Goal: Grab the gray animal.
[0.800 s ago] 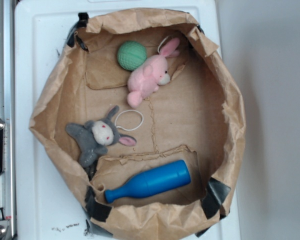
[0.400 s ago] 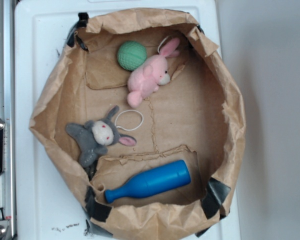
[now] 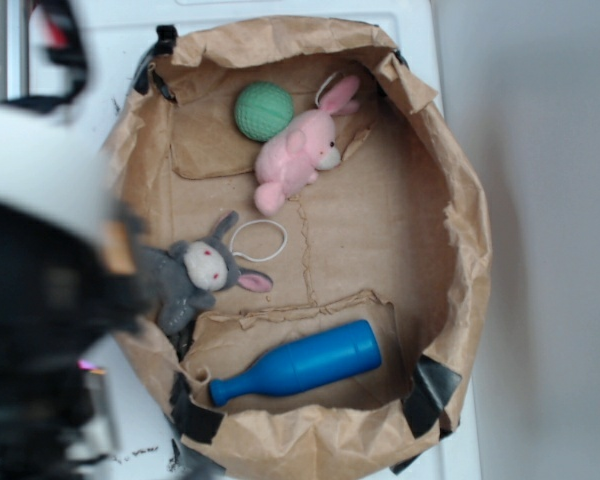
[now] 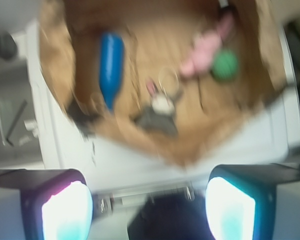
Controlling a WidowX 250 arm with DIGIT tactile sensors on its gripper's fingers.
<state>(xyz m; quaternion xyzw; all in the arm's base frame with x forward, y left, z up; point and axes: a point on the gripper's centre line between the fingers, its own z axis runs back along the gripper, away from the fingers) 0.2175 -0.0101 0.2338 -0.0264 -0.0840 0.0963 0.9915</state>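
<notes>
While the blurred black arm [image 3: 40,310] fills the exterior view's left side, the gray animal [image 3: 195,272] lies inside the paper-bag nest [image 3: 460,200], left of centre, above the blue bottle [image 3: 298,363] and below the pink rabbit [image 3: 298,157] and green ball [image 3: 263,110]. No writing is legible. Wrist view: gripper [image 4: 149,210] fingers [image 4: 65,210] stand wide apart, empty, short of the donkey.
</notes>
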